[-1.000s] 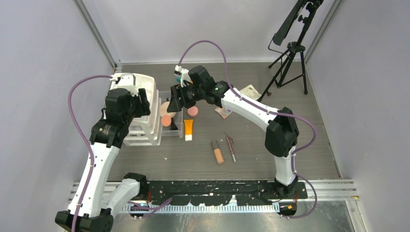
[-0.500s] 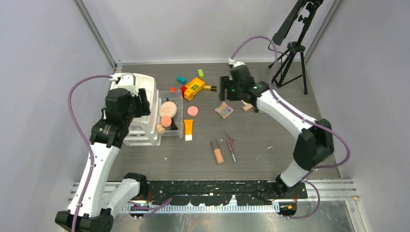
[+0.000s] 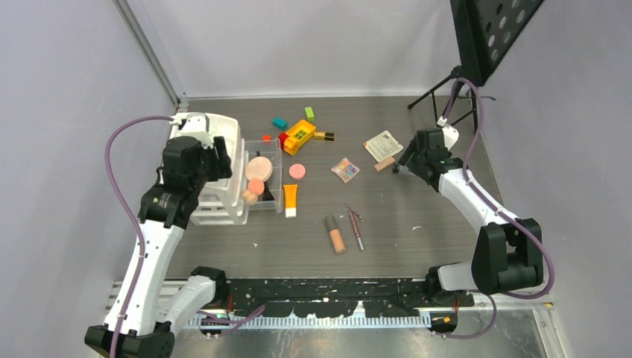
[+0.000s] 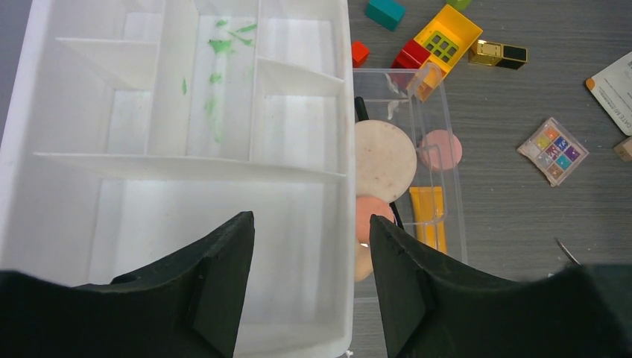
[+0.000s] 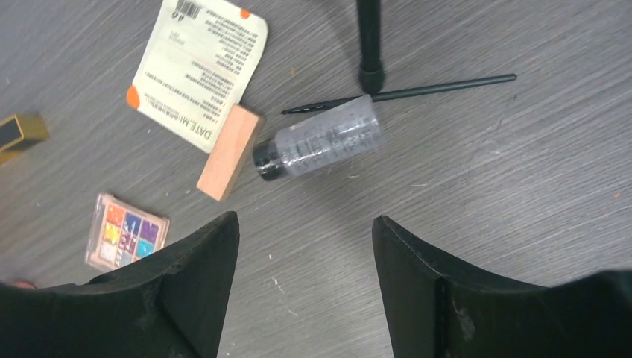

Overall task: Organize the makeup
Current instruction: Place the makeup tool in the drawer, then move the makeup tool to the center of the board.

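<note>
Right wrist view: the clear bottle [image 5: 320, 142] looks light, rigid and slick, and likely to roll, so it is best pinched across its mid-barrel. It is transparent with a black cap and lies on its side on the grey table [image 5: 484, 224], just beside a peach block [image 5: 229, 151]. The right gripper [image 5: 305, 231] hovers near it, jaws wide and empty. The left gripper [image 4: 309, 246], also spread, hangs over the white organizer [image 4: 186, 149].
</note>
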Robot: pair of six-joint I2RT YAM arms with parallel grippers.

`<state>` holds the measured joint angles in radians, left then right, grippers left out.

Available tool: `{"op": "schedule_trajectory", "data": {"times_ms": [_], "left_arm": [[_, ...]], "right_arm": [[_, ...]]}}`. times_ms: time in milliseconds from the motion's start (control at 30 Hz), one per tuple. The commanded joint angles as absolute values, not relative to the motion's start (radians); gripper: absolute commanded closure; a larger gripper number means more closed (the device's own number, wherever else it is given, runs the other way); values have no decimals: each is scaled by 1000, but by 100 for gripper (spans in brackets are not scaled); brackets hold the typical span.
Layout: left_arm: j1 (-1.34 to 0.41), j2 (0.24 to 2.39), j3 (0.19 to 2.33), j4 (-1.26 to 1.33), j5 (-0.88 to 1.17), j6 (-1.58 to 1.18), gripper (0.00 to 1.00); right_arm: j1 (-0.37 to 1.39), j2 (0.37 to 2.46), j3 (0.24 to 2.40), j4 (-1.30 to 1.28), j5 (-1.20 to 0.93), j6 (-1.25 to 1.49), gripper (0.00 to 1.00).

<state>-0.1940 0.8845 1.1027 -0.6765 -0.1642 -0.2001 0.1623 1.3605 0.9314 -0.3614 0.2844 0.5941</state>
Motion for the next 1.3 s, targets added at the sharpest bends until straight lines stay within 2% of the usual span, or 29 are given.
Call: {"op": "schedule_trajectory", "data": {"times_ms": [0, 267, 633, 1033, 1267], "left_arm": [[-208, 876, 1100, -637, -155, -195, 40], [-209, 873, 1099, -639, -163, -193, 40], [-209, 881, 1100, -637, -158, -193, 40], [-209, 884, 1100, -638, -159, -193, 40], [-208, 875, 1104, -641, -168, -190, 40]], "right_arm": [[124, 1337, 893, -200, 262, 723, 30], [124, 1427, 883, -162, 86, 737, 38], [127, 1360, 772, -105, 39, 735, 38], [137, 1345, 767, -102, 62, 740, 38], [136, 1316, 885, -293, 229, 669, 36]]}}
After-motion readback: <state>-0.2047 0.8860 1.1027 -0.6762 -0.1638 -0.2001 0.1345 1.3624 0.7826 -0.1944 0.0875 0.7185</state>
